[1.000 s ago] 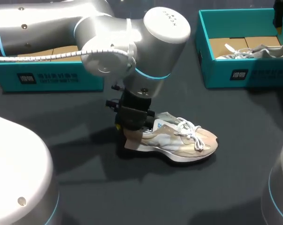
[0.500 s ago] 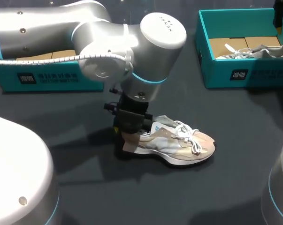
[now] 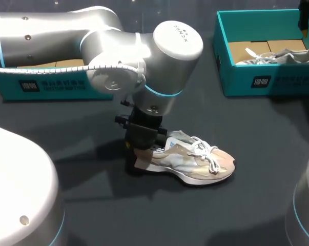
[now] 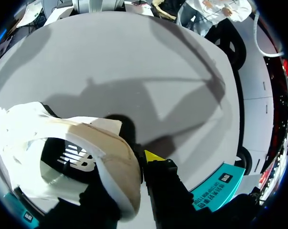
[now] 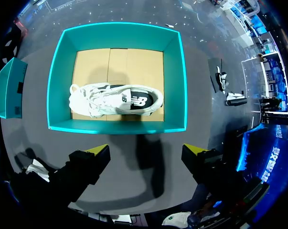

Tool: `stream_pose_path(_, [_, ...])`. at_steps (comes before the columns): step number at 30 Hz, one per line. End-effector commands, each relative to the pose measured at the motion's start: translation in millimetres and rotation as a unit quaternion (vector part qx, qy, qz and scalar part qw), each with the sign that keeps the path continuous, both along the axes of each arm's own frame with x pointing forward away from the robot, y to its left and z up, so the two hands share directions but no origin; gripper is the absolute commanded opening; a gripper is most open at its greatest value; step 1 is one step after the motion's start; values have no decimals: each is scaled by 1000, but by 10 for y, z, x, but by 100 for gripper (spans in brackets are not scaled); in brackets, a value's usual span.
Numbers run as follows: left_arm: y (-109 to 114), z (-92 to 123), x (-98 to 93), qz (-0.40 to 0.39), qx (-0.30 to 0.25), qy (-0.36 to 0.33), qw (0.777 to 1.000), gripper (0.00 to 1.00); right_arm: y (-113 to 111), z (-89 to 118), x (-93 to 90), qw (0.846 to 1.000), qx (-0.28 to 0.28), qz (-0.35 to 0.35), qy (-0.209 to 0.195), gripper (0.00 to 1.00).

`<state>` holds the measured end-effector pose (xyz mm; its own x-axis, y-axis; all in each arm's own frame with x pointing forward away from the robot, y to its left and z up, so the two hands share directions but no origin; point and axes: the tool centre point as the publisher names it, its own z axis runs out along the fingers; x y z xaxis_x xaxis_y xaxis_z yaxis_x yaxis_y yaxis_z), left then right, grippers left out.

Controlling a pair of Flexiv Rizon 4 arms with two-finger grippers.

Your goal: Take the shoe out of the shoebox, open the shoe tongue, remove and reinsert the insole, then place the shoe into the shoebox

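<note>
Grips the heel of the shoe (image 3: 195, 161) (image 3: 137, 155) with the left gripper; holds the right gripper (image 5: 146, 151) spread apart above the shoebox (image 5: 116, 127).

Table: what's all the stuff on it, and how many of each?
table: one, dark grey, under everything
beige shoe: one, beige and white, middle of table
right shoebox: one, teal with cardboard floor, far right
white shoe: one, white, lying inside the right shoebox
left box: one, teal, far left
left arm: one, silver, coming in from the left
left end effector: one, black with yellow tips, shut on the beige shoe's heel
right end effector: one, black with yellow tips, open, above the right shoebox
</note>
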<state>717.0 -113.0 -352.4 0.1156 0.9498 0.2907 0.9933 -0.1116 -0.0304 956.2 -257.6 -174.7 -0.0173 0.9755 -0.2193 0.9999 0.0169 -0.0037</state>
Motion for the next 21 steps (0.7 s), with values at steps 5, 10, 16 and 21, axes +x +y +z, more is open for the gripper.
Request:
stream_pose_path(5, [-27, -44, 16, -9, 0, -3, 1000, 0, 0, 2, -9, 1000, 0, 0, 0, 100])
stream_pose_path(10, [-48, -45, 27, -14, -2, -7, 1000, 0, 0, 2, -9, 1000, 0, 0, 0, 100])
stream_pose_path(16, [-87, -83, 64, -21, -1, -12, 1000, 0, 0, 2, -9, 1000, 0, 0, 0, 100])
stream_pose_path(21, [-99, -118, 84, -20, 2, -15, 1000, 0, 0, 2, -9, 1000, 0, 0, 0, 100])
